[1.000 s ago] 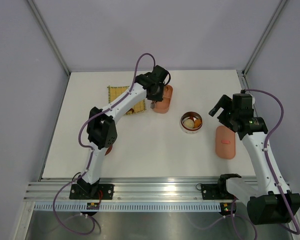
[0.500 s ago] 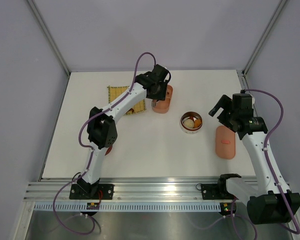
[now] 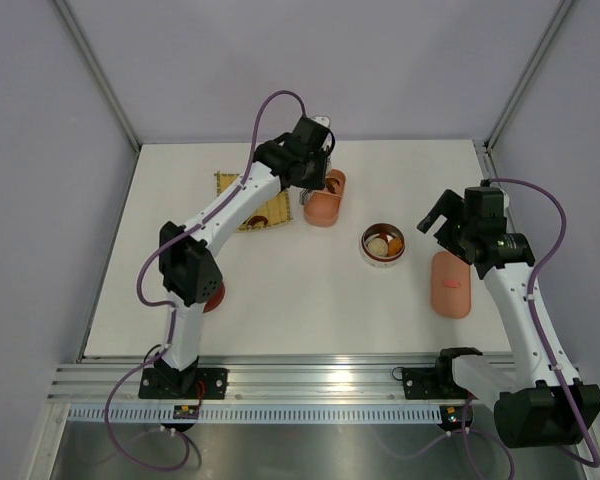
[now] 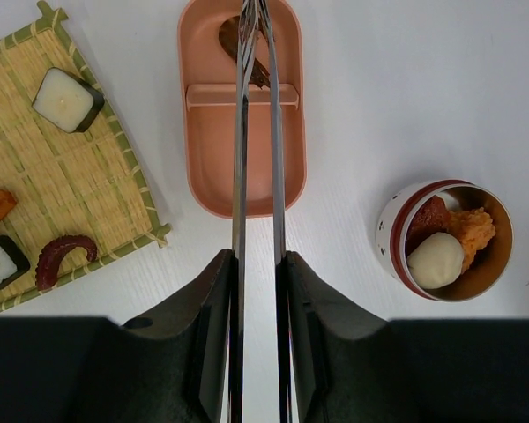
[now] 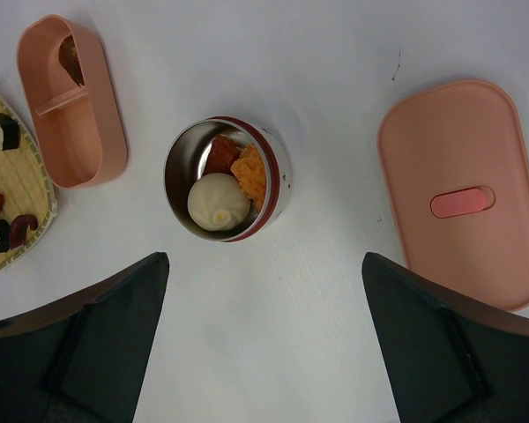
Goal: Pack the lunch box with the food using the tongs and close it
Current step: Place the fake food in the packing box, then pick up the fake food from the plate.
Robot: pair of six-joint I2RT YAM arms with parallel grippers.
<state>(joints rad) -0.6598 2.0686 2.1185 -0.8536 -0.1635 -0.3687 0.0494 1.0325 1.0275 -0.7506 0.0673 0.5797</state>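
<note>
We pinch the tongs (image 4: 257, 132) in our left gripper (image 4: 257, 264) | tips ahead, over a brown piece (image 4: 228, 39) in the far compartment of the lunch box (image 4: 204, 150) | our right gripper (image 5: 264, 304) spread wide, bowl (image 5: 280, 181) just ahead

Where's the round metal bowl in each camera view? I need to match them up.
Top external: round metal bowl at centre, slightly right.
Left wrist: lower right.
Right wrist: centre, slightly left.
Shared landmark: the pink lunch box, up-left of the bowl in every view.
</note>
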